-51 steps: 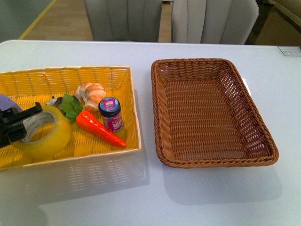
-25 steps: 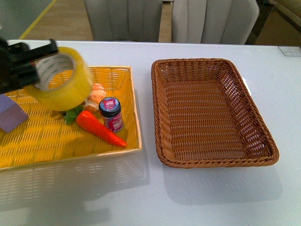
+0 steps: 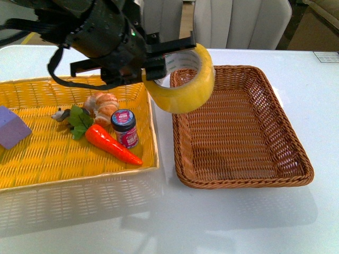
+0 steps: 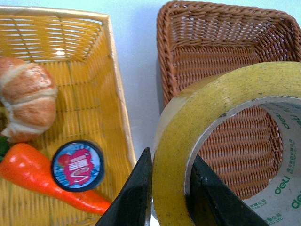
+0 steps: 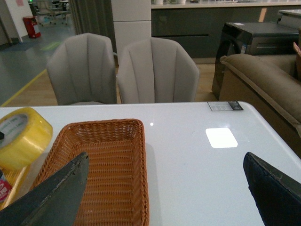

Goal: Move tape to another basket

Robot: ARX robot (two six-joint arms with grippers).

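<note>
A: Status of the transfer?

B: Midway. The tape point(image 3: 183, 84) is out of the yellow basket point(image 3: 53, 153) and in the air, over the left edge of the brown basket point(image 3: 243, 182) – not touching the wicker as far as I can judge. The lift and most of the carry are done. Lowering and letting go are left.

A: Grip?

B: The left gripper point(image 4: 169, 197) is clamped on the roll's wall, one finger inside the core and one outside. The right gripper point(image 5: 165, 157) is spread wide, holding nothing, raised on the near side of the brown basket.

A: Change against the earlier front frames?

B: A second ago the roll lay in the yellow basket with the gripper already at it. Half a second ago it was lifted above that basket's left part. Now it has crossed rightward – the arm spans the yellow basket. Carrot point(image 3: 111, 144), jar point(image 3: 124, 127) and bread point(image 3: 103, 105) have not moved
</note>
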